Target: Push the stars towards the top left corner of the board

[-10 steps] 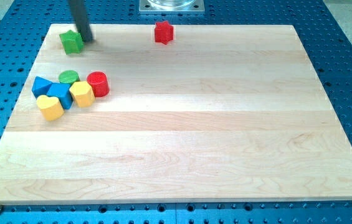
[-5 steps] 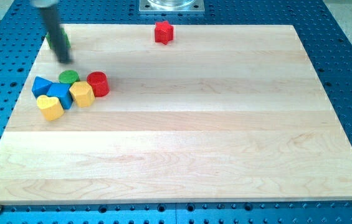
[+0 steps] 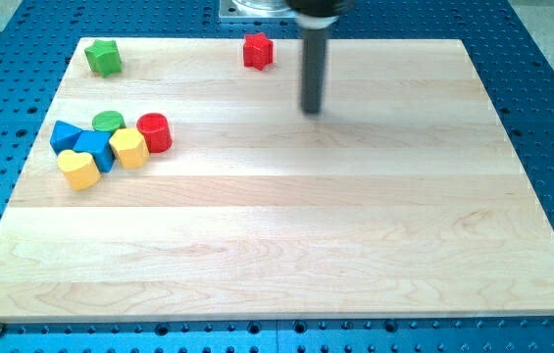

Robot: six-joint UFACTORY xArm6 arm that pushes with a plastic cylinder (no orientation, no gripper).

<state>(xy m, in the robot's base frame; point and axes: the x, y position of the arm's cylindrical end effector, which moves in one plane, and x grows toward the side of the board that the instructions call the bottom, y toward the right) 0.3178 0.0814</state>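
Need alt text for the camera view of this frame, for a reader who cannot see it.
My tip rests on the board right of and below the red star at the top edge, touching no block. The green star sits in the top left corner. A cluster lies at the left: green cylinder, red cylinder, two blue and two yellow blocks.

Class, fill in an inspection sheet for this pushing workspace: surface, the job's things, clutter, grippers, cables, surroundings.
Surface: pale wooden board, flat.
Job's things: green star at the board's top left corner; red star at the top edge, near the middle.
Clutter: cluster at the view's left: green cylinder, red cylinder, two blue blocks, yellow block, yellow heart.
Grippers: none fitted; my tip is right of and below the red star, apart from every block.
Cables: nothing seen.
Surroundings: blue perforated table; metal mount at the view's top.
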